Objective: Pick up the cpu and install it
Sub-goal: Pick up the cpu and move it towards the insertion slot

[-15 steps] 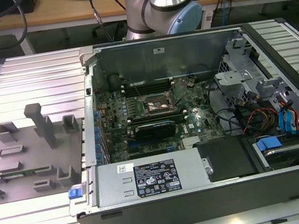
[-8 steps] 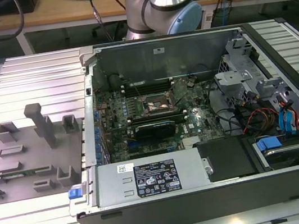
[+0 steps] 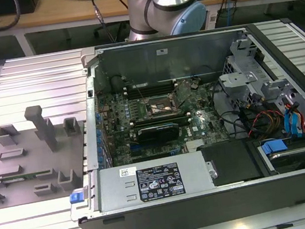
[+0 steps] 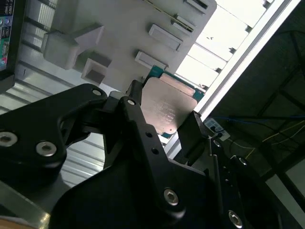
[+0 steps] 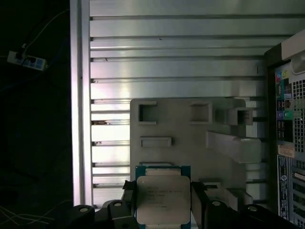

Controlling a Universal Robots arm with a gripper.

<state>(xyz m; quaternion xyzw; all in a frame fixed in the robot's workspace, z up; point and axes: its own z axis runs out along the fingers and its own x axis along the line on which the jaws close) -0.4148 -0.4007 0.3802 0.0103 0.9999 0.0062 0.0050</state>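
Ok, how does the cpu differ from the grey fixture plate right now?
The cpu has a shiny silvery top with a greenish rim; the grey fixture plate is matt, with raised blocks and recesses. The cpu fits between the fingers of the gripper; the plate is far larger. The cpu is gripped; the plate lies on the slatted table. Both are roughly rectangular.

A silver table in a work room
The metal table has long grooves and shines. A wooden desk with wires stands behind it. A white plug strip lies on the dark floor.
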